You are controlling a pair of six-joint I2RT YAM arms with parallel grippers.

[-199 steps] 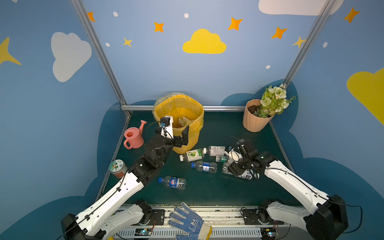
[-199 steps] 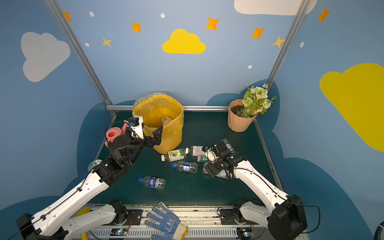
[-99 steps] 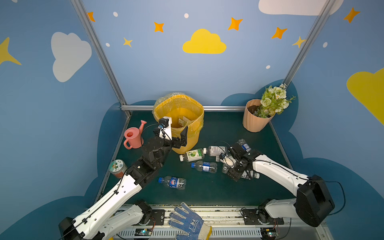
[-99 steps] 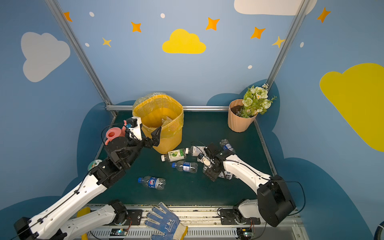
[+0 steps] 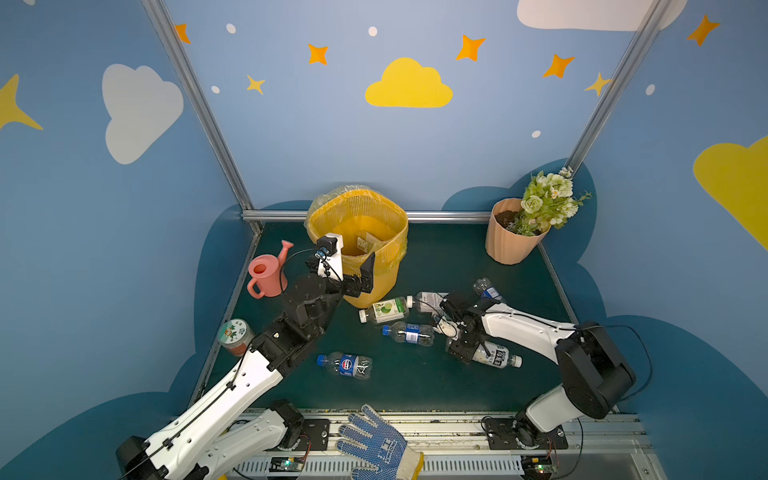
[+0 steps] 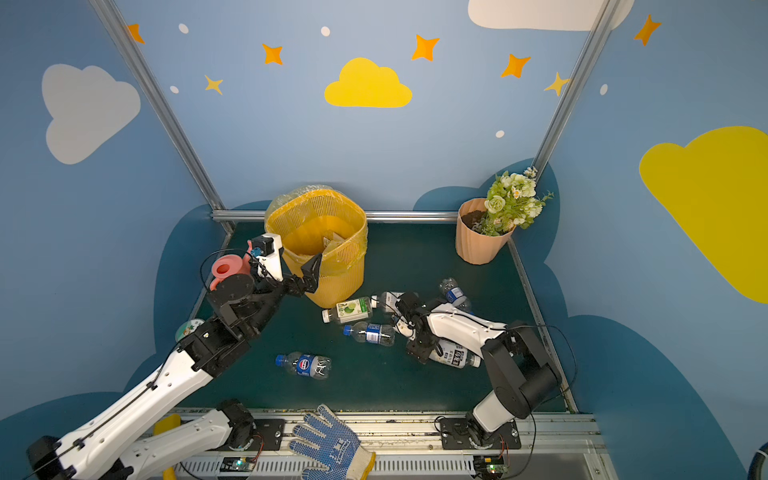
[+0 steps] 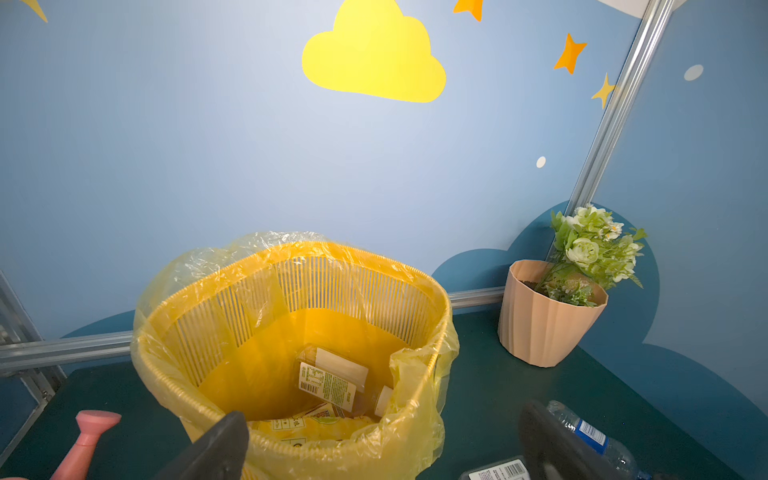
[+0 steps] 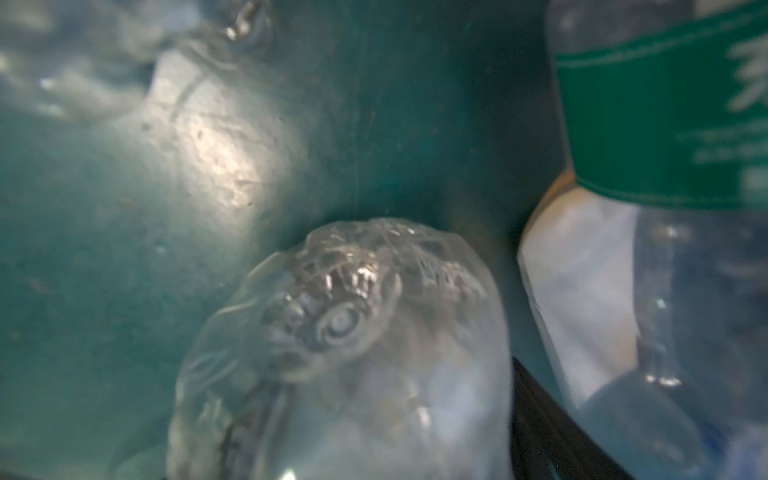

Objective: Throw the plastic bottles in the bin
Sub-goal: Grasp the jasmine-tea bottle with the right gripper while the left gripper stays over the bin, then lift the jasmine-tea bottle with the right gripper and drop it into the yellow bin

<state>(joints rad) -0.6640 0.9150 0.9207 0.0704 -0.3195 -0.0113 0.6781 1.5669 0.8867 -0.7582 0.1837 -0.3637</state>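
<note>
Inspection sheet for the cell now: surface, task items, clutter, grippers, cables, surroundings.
Surface: dark green mat, no spill seen.
Job's things: at least six plastic bottles lying on the mat; yellow bin upright, lined, some inside.
Clutter: pink watering can, jar, flower pot, glove on the front rail.
Grippers: left gripper open, empty, by the bin; right gripper down on a white-labelled bottle, grip unclear.
Cables: black loop at left wrist; nothing snagged seen.
Surroundings: blue walls, aluminium frame.

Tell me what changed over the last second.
The right gripper came down onto the white-labelled bottle, its elbow swinging inward; whether it grips yet is unclear. The left gripper stays open beside the bin; the other bottles have not moved.
</note>
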